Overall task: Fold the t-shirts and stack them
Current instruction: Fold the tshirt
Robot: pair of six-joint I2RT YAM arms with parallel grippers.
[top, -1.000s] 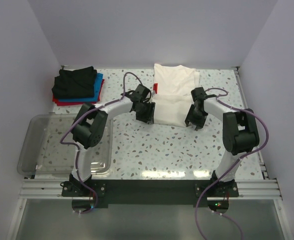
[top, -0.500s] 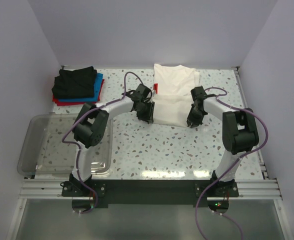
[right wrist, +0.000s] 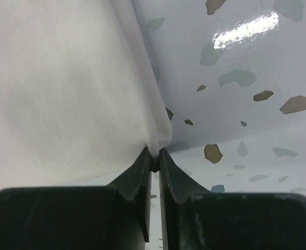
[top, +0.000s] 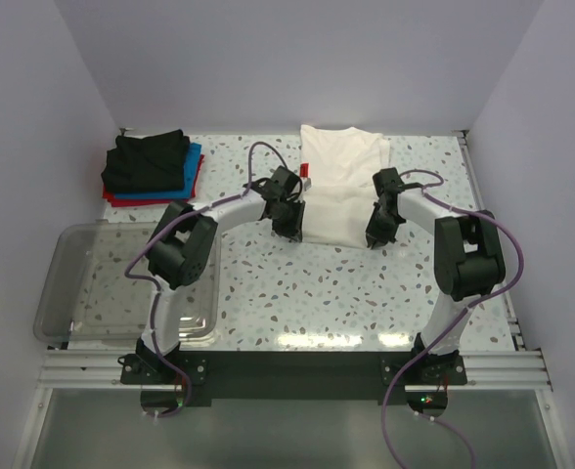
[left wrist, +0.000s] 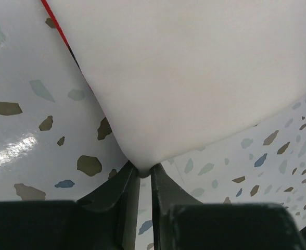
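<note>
The left claw (left wrist: 141, 172) is pinched tight on the white t-shirt's (top: 341, 186) near-left corner, and the right claw (right wrist: 154, 156) on its near-right corner. Speckled bench (top: 346, 283) runs along its near edge. The folded stack (top: 151, 166) sits well left of it.

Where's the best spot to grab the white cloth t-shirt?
By its two near corners, coming from the arms' side. The white cloth t-shirt lies flat, and those corners pinch thin, as the left gripper and right gripper show.
</note>
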